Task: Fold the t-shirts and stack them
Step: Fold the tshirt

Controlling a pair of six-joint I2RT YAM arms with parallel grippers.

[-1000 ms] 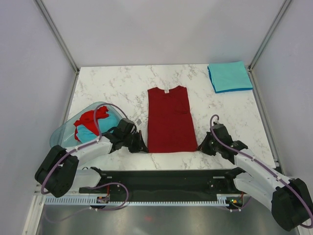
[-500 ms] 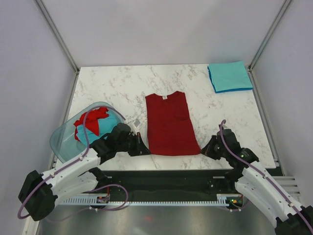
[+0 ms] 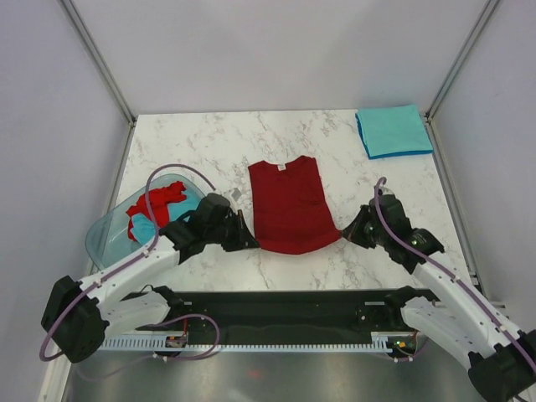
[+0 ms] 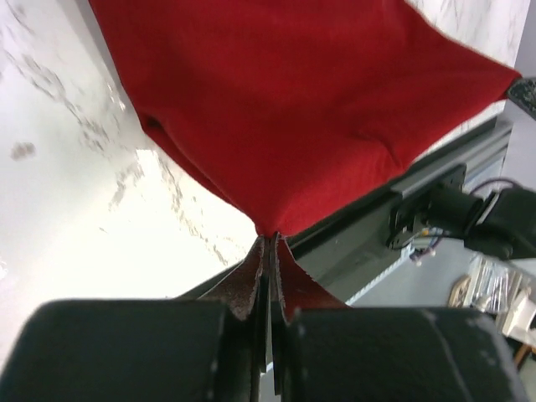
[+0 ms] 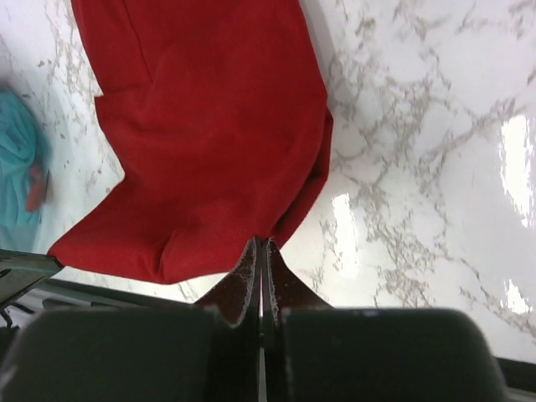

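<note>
A dark red t-shirt (image 3: 289,205) lies in the middle of the marble table, folded to a narrow strip, neck label at the far end. My left gripper (image 3: 248,242) is shut on its near left corner (image 4: 270,228). My right gripper (image 3: 345,234) is shut on its near right corner (image 5: 266,234). Both corners are lifted off the table, so the near hem sags between them. A folded teal t-shirt (image 3: 394,131) sits at the far right corner. More red and teal t-shirts (image 3: 159,209) lie crumpled in the plastic basin (image 3: 105,234) at the left.
Grey walls and metal frame posts close in the table on three sides. A black rail (image 3: 276,314) runs along the near edge between the arm bases.
Both grippers have lifted the near hem of the red t-shirt and carried it away from the near edge. The shirt now looks shorter, its near end raised.
</note>
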